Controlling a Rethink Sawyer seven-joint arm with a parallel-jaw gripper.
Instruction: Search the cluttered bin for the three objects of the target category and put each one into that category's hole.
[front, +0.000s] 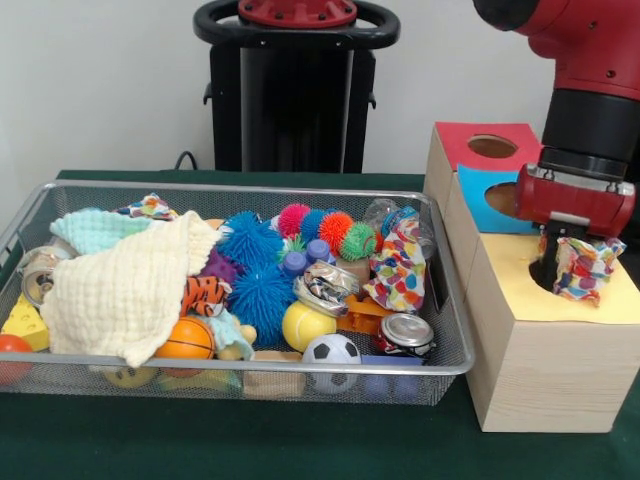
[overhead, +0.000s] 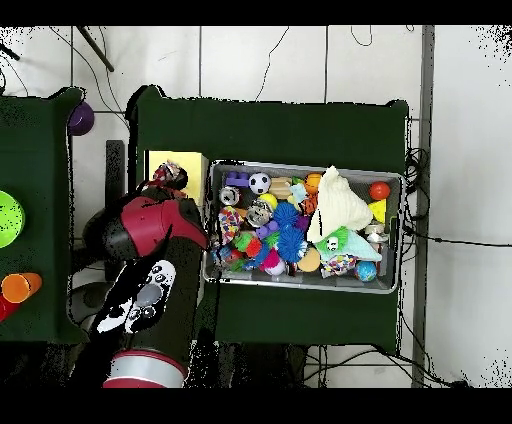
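Observation:
My gripper (front: 558, 262) hangs over the yellow panel (front: 515, 290) of the pale wood box (front: 550, 370) and is shut on a white patch-printed cloth (front: 587, 268). The cloth bunches over the round hole, which is mostly hidden by it and the fingers. A second patch-printed cloth (front: 398, 270) lies at the right end of the wire mesh bin (front: 250, 187). A third (front: 150, 207) peeks out at the bin's back left. In the overhead view the arm (overhead: 150, 240) covers the gripper beside the yellow panel (overhead: 172, 160), and the bin (overhead: 300, 166) lies to its right.
A cream waffle cloth (front: 125, 290) and a mint-green cloth (front: 95, 228) cover the bin's left part. Spiky balls, a soccer ball (front: 331, 350), cans and toys fill the rest. Red-panelled (front: 492, 146) and blue-panelled (front: 503, 198) holes lie behind the yellow one.

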